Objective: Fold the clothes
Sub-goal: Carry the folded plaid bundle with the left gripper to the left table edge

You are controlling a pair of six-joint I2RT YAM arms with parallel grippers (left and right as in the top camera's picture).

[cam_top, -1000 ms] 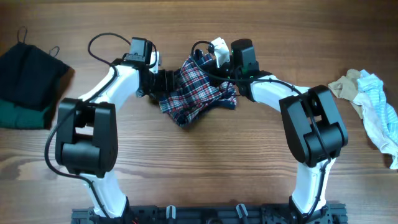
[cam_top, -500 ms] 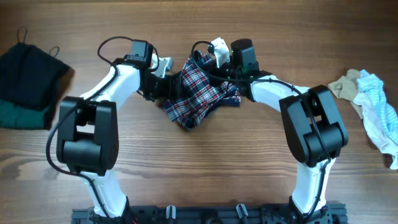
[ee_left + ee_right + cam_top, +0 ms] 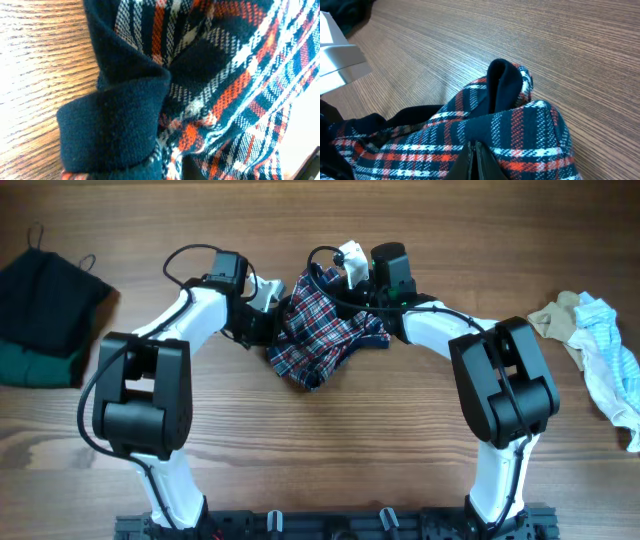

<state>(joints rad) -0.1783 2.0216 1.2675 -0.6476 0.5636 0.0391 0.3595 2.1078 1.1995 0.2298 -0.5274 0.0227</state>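
we have the shirt (image 3: 325,330) bunched in a heap at the middle back of the counter (image 3: 330,450), between the two arms. the left fingers (image 3: 270,318) are pressed together at its left edge, and we judge they pinch the cloth there, likely to draw that side out flat. the right fingers (image 3: 472,161) are closed on a plaid fold at the far side, probably anchoring it. the weave looks soft, in red, navy and white checks, with a thick navy trim (image 3: 115,125) rolled into a tube. a dark pile (image 3: 40,310) lies far left, a pale heap (image 3: 600,350) far right.
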